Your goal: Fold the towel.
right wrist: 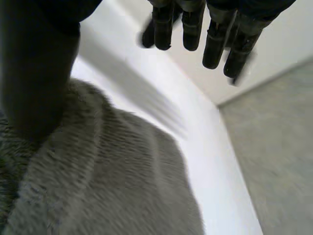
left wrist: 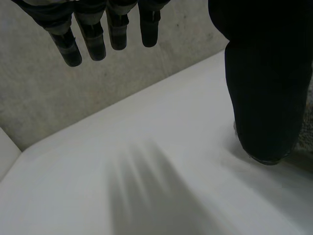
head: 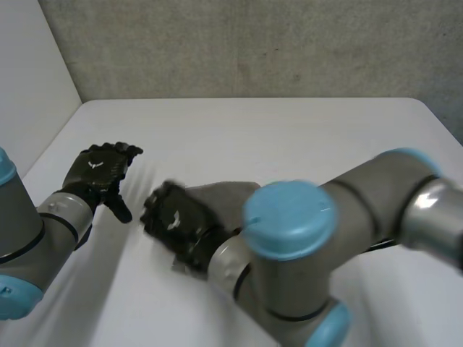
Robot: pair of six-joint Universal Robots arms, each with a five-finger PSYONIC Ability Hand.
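Table: a white table [head: 289, 123] carries everything, with a grey wall behind its far edge.
Right arm: the right arm [head: 311, 246] reaches in from the right side and covers part of the towel.
Towel: the grey towel [head: 217, 194] lies bunched or already doubled (I can't tell which) toward the near edge, about midway between the side edges.
Handling: it looks soft, light and limp, with a fluffy pile that shouldn't slip. I'd pinch a corner or free edge, not the middle.
Right hand: the right hand [head: 173, 220] is above the towel with fingers [right wrist: 215, 44] straight, clear of the thumb and holding nothing.
Left hand: the left hand [head: 98, 172] is near the left edge, well apart from the towel, relaxed and empty.
Views: the right wrist view shows the towel's ribbed pile and its border against the table, while the head view places both hands.
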